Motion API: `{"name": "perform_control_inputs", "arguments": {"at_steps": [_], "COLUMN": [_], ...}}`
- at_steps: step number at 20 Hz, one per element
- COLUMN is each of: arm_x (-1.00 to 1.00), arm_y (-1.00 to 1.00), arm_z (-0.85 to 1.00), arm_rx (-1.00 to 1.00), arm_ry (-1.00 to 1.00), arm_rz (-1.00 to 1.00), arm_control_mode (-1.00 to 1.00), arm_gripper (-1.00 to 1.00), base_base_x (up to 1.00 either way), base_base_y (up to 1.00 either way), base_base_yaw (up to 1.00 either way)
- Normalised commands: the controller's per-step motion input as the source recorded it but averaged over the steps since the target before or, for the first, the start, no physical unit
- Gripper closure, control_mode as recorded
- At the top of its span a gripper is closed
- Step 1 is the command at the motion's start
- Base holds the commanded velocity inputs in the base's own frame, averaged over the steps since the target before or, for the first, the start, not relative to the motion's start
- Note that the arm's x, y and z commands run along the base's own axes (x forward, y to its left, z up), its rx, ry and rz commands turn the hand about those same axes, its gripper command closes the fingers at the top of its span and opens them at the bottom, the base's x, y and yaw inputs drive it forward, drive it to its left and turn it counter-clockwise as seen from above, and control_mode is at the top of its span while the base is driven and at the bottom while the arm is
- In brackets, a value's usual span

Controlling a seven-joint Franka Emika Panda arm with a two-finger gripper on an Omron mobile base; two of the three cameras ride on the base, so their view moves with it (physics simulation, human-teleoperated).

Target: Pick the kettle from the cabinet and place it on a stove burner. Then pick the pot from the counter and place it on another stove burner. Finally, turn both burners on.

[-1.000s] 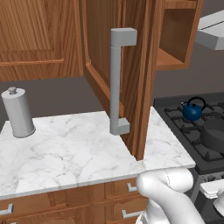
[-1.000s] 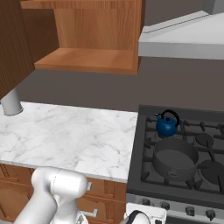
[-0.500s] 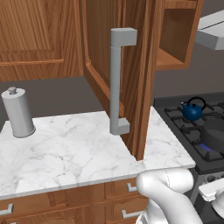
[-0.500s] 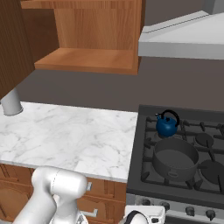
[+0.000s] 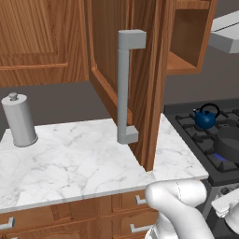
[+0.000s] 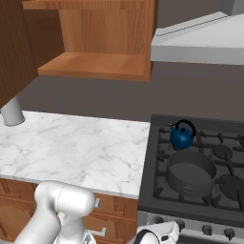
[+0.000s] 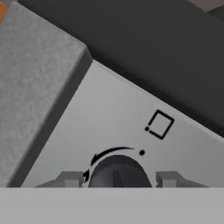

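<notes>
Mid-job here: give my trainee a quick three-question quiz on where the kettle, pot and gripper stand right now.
1. True or false: the kettle stands on a back burner of the stove.
2. Where is the pot? A) on the counter B) on the burner in front of the kettle C) in the cabinet
3. In the hand view, what sits between the fingertips of the gripper?

Key: 1 true. 2 B. 3 a dark round stove knob, with the jaws standing apart on either side of it; whether they touch it cannot be told.
</notes>
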Motion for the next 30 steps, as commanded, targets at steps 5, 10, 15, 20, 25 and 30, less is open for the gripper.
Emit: {"name": "perform_control_inputs", "arguments": {"at_steps": [5, 10, 15, 20, 25, 30], "arm_x": [0.0, -0.01, -0.25, -0.31, -0.45, -0.46], "arm_y": [0.02, 0.0, -0.11, -0.17, -0.15, -0.1], "arm_z": [0.0, -0.06, 0.0, 0.0, 0.09, 0.17], "arm_rx": [-0.15, 0.01, 0.04, 0.03, 0.01, 0.01], "arm_ry": [0.07, 0.04, 0.0, 0.0, -0.04, -0.04], "arm_rz": [-0.01, 0.0, 0.0, 0.0, 0.0, 0.0], "arm_control_mode": [-1.0, -1.0, -1.0, -1.0, -1.0, -1.0], "arm_gripper": [1.0, -1.0, -1.0, -1.0, -1.0, -1.0], "base_base_x": [0.0, 0.0, 0.0, 0.0, 0.0, 0.0], "base_base_y": [0.0, 0.0, 0.0, 0.0, 0.0, 0.0], "base_base_yaw": [0.0, 0.0, 0.0, 0.0, 0.0, 0.0]}}
